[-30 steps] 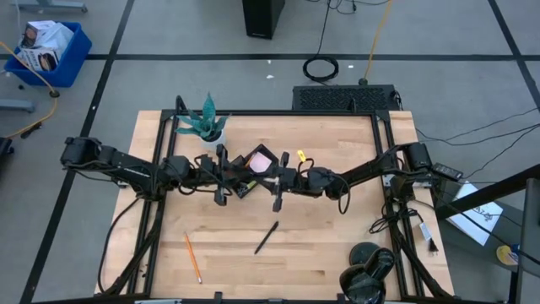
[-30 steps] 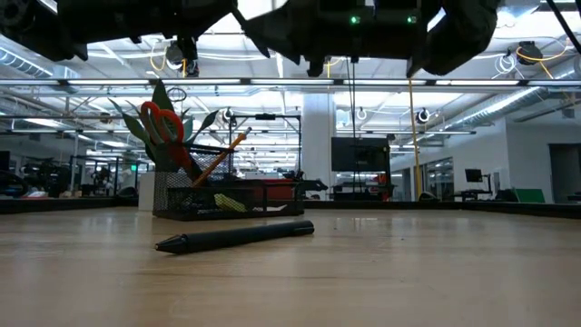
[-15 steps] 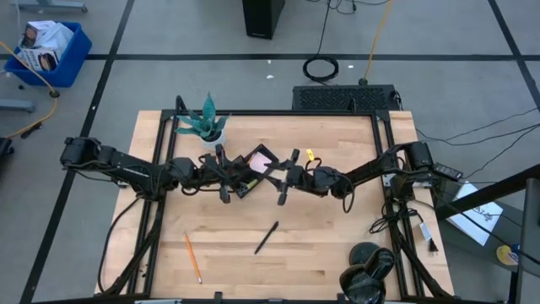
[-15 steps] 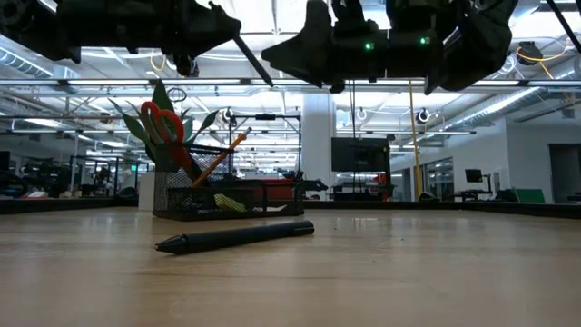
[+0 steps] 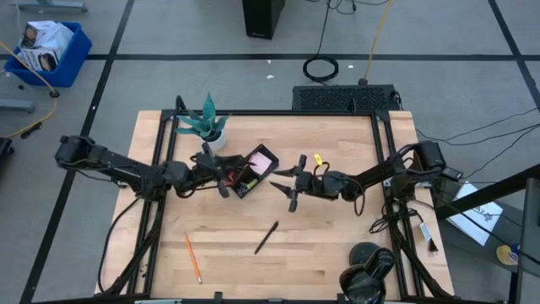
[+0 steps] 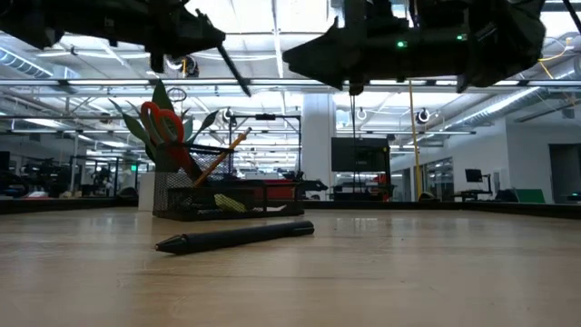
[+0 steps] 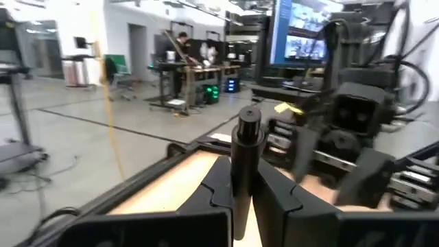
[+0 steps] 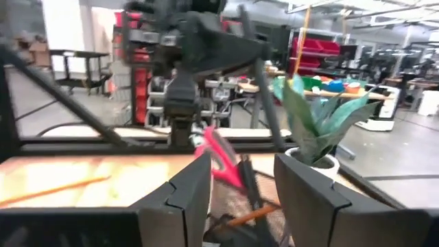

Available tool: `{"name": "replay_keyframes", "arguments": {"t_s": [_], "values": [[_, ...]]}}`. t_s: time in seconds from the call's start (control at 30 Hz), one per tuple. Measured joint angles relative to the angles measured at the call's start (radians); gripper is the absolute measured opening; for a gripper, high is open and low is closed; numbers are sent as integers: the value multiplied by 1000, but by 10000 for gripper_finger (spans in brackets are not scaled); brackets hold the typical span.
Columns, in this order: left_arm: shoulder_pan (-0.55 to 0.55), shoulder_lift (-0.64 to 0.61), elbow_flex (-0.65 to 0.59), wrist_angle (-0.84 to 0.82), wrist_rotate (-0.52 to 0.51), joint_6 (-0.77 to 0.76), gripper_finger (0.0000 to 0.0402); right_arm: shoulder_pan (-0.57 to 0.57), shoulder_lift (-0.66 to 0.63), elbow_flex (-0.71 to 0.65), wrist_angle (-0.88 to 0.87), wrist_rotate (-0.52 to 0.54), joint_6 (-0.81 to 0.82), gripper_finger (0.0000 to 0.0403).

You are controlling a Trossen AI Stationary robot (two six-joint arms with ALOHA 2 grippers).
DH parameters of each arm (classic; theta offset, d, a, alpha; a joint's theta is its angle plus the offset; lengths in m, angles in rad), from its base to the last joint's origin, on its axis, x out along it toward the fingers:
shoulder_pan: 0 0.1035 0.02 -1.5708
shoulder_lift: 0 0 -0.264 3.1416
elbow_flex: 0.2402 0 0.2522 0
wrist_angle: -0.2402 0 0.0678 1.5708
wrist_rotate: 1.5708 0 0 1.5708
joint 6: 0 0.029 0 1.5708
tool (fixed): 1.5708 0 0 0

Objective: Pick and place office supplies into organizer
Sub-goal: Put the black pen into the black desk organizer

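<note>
The left hand (image 5: 221, 176) is raised above the table (image 5: 337, 253), just left of the organizer (image 5: 253, 171). Its fingers (image 7: 274, 199) are clamped on a black pen (image 7: 245, 171), which stands upright between them in the left wrist view.

The organizer sits near the table's far edge, beside the potted plant (image 5: 205, 125). It contains red-handled scissors (image 6: 163, 127) standing upright, an orange pencil (image 6: 218, 162) leaning at an angle, and a pink sticky-note pad (image 5: 262, 160) in its far-right compartment.

On the bare table nearer the front edge lie a loose orange pencil (image 5: 192, 257) (front left) and a second black pen (image 5: 267, 237) (toward the middle).

The right hand (image 5: 291, 179) hovers just right of the organizer, apart from it. Its fingers (image 8: 185, 199) stand parted and hold nothing.
</note>
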Motion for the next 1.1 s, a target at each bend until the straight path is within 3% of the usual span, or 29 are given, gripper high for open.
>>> {"name": "replay_keyframes", "arguments": {"t_s": [0.2, 0.3, 0.53, 0.7, 1.1], "values": [[-37, -92, 1, -211, -233, -74, 52, 38, -34, -41, 4, 2, -5, 152], [-34, -121, 1, -321, -278, -163, 47, 42, -40, -42, 2, 3, -19, 151], [-26, -88, 1, -365, -286, -206, 20, 47, -42, -42, 7, 1, -20, 147], [-1, -21, 1, -394, -307, -256, 51, 47, -42, -42, 34, -5, -16, 148], [87, 114, 2, -394, -132, -350, 60, 46, -42, -42, 23, -4, -27, 149]]}}
